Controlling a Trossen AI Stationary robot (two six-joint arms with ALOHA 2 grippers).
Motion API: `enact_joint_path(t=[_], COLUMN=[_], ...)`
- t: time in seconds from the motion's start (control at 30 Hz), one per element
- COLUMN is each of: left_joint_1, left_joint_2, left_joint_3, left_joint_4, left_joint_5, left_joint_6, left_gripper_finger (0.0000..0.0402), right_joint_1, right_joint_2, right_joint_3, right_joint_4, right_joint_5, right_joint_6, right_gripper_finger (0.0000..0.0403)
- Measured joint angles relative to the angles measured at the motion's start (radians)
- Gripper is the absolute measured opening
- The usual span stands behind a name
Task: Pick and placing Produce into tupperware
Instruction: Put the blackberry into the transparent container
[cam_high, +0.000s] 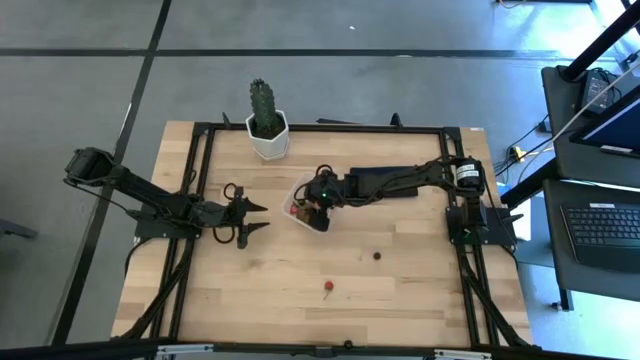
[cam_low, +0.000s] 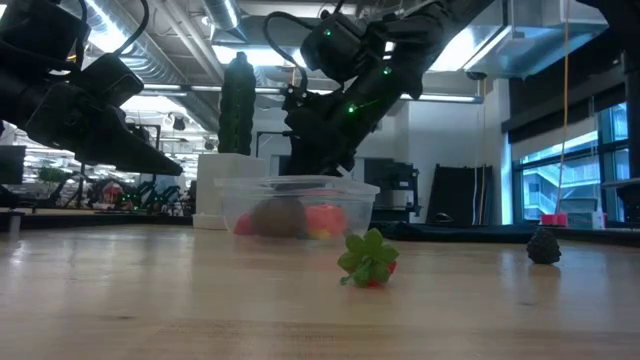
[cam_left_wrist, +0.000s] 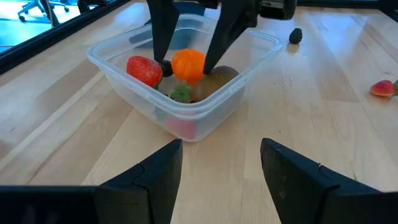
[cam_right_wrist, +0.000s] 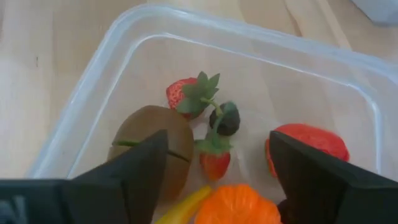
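Note:
The clear square tupperware (cam_high: 297, 207) stands at mid-table, also seen in the left wrist view (cam_left_wrist: 118, 74) and the right wrist view (cam_right_wrist: 118, 37). In it lie a brown lump (cam_right_wrist: 146, 140), small strawberries (cam_right_wrist: 183, 93), a dark berry (cam_right_wrist: 226, 118), a red piece (cam_right_wrist: 308, 143), a yellow sliver (cam_right_wrist: 183, 208) and an orange ball (cam_left_wrist: 188, 64). My right gripper (cam_left_wrist: 186, 62) reaches down into it, open, its fingers on either side of the orange ball. My left gripper (cam_high: 258, 218) hovers open, left of the container. A strawberry (cam_high: 329, 288) and a dark berry (cam_high: 377, 256) lie loose on the table. My right gripper stands open inside the tupperware, coming from above, with the orange ball (cam_right_wrist: 239, 205) between its fingertips. The ball rests on the other produce. I cannot tell whether either finger touches it.
A green cactus in a white pot (cam_high: 267, 125) stands near the far edge, behind the container. A black frame (cam_high: 200, 150) borders the wooden table. Bare wood lies on the near side around the loose strawberry (cam_low: 368, 258) and berry (cam_low: 543, 246).

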Motion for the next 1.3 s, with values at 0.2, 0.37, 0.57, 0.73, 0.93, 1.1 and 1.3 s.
enact_joint_path(t=[0.2,0.37,0.57,0.73,0.93,1.1,1.3], left_joint_1=[0.0,0.0,0.0,0.0,0.0,0.0,0.0], left_joint_2=[0.0,0.0,0.0,0.0,0.0,0.0,0.0], left_joint_3=[0.0,0.0,0.0,0.0,0.0,0.0,0.0], left_joint_4=[-0.002,-0.009,-0.021,-0.031,-0.043,-0.044,-0.041], left_joint_5=[0.0,0.0,0.0,0.0,0.0,0.0,-0.004], left_joint_6=[0.0,-0.001,-0.007,-0.007,-0.007,-0.007,-0.008], left_gripper_finger=[0.0208,0.0208,0.0208,0.0208,0.0208,0.0208,0.0208], right_joint_1=[0.0,0.02,0.093,0.208,0.385,0.466,0.503], right_joint_2=[-0.08,-0.204,-0.378,-0.524,-0.606,-0.612,-0.61], right_joint_3=[0.014,-0.016,-0.213,-0.424,-0.583,-0.648,-0.678], right_joint_4=[-0.078,-0.178,-0.121,-0.045,-0.003,-0.003,-0.024], right_joint_5=[0.024,0.044,0.122,0.139,0.138,0.144,0.146], right_joint_6=[-0.001,0.032,0.134,0.235,0.247,0.398,0.527], right_gripper_finger=[0.0307,0.0308,0.0308,0.0308,0.0308,0.0308,0.0308])
